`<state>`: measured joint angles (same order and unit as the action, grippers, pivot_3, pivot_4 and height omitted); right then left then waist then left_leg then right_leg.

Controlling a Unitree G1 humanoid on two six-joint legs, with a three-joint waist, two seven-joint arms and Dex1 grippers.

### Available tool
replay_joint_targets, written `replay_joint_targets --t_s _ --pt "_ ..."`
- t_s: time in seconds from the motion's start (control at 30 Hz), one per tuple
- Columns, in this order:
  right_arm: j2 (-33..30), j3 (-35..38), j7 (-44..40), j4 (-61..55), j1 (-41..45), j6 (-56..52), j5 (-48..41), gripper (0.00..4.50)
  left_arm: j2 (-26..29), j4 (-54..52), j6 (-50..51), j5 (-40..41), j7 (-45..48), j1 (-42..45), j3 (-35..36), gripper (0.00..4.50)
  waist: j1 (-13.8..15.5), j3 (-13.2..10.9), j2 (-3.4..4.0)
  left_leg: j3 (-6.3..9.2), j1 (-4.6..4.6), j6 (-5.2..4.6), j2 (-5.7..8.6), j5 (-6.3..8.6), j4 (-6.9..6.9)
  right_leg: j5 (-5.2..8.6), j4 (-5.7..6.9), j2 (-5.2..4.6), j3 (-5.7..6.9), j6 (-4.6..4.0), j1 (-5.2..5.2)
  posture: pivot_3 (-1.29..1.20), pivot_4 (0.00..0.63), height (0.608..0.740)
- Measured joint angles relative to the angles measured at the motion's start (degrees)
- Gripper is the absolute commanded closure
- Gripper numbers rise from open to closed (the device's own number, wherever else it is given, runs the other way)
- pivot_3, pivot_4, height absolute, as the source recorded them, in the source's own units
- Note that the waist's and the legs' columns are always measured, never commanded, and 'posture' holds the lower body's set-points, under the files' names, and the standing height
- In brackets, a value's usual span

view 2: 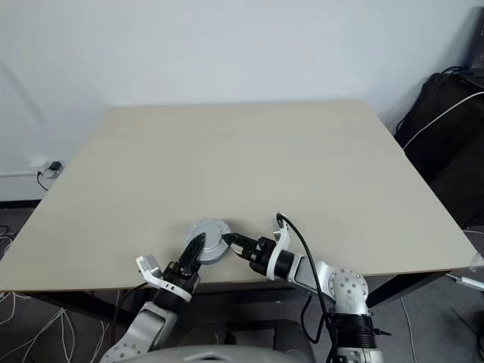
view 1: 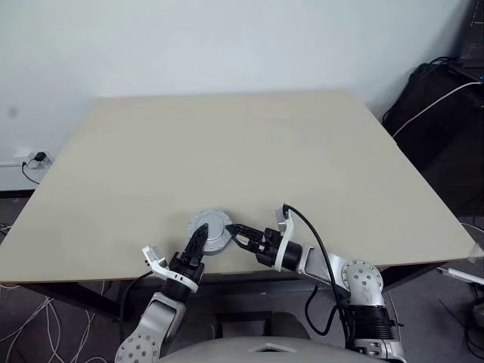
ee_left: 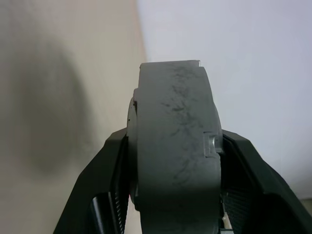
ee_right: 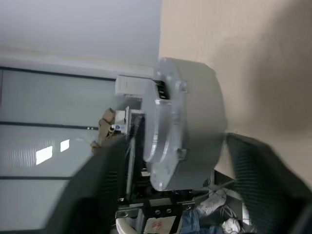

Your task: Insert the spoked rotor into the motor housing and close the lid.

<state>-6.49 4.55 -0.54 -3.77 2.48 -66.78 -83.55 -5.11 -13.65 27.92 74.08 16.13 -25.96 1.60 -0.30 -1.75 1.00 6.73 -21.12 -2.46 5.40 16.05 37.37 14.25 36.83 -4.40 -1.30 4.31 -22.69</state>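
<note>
Grey metal, round and scuffed, the motor housing [view 1: 212,231] is held up above the near edge of the pale wooden counter [view 1: 249,151], with the smooth silver-grey lid [ee_right: 163,131] closed on top of it, so the assembled unit reads as one thick disc. The spoked rotor cannot be made out anywhere; whether it lies inside cannot be told.

The left pincer [view 1: 195,249] reaches in from the near side and clamps the disc across its thickness: in the left wrist view the two black fingers [ee_left: 109,161] press against the flat faces, the scratched rim standing between them.

The right pincer [view 1: 236,231] comes in level from the right, its tips close beside the disc's rim. In the right wrist view its fingers [ee_right: 253,165] stand wide apart on either side of the unit, with a gap visible between them and the metal, so it grips nothing.

Dark cables [view 1: 446,91] hang by black equipment past the counter's far right corner.
</note>
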Motion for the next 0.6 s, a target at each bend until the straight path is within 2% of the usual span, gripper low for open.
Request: replay_joint_targets --t_s 0.03,0.2,0.33,0.5,0.6 --pt "-0.3 -0.1 -0.2 -0.2 0.0 0.0 0.1 0.03 0.0 0.0 -0.2 0.0 -0.2 0.0 0.0 2.36 0.0 0.0 0.0 0.0 0.0 0.0 0.0 0.0 0.01 0.0 0.0 0.0 0.0 0.0 0.01 0.0 0.0 0.74" --pt "-3.9 -1.4 -2.8 -4.9 -0.1 0.7 4.7 0.0 0.0 0.0 -2.4 0.0 -2.7 0.1 0.1 2.36 0.3 0.0 -0.02 -0.02 0.0 -0.02 0.01 0.01 0.06 -0.01 0.0 -0.01 0.01 0.02 0.03 0.0 0.0 0.74" --pt "-7.1 -5.1 -7.1 -8.7 -0.8 4.0 13.6 0.0 0.6 -0.3 -5.4 -0.1 -7.0 1.7 0.9 2.36 0.9 0.0 -0.08 0.0 0.0 -0.01 -0.02 0.01 0.14 -0.03 0.0 0.0 0.03 0.05 0.06 0.0 0.0 0.74" --pt "-9.9 -12.3 -12.2 -11.5 -1.6 12.4 28.4 0.0 1.6 0.7 -10.8 -1.5 -11.7 15.2 6.7 2.38 1.7 -0.1 -0.21 -0.04 -0.02 0.1 -0.06 -0.06 0.48 -0.24 0.02 0.25 0.19 0.02 0.17 0.0 0.0 0.74" --pt "-11.2 -16.8 -14.5 -12.3 -1.9 20.9 39.3 0.0 1.1 5.9 -13.2 -2.9 -14.1 22.5 11.0 2.38 1.9 0.1 -0.38 -0.16 0.03 0.08 0.0 -0.07 0.56 -0.44 -0.02 0.24 0.09 0.16 0.22 0.0 0.0 0.74"
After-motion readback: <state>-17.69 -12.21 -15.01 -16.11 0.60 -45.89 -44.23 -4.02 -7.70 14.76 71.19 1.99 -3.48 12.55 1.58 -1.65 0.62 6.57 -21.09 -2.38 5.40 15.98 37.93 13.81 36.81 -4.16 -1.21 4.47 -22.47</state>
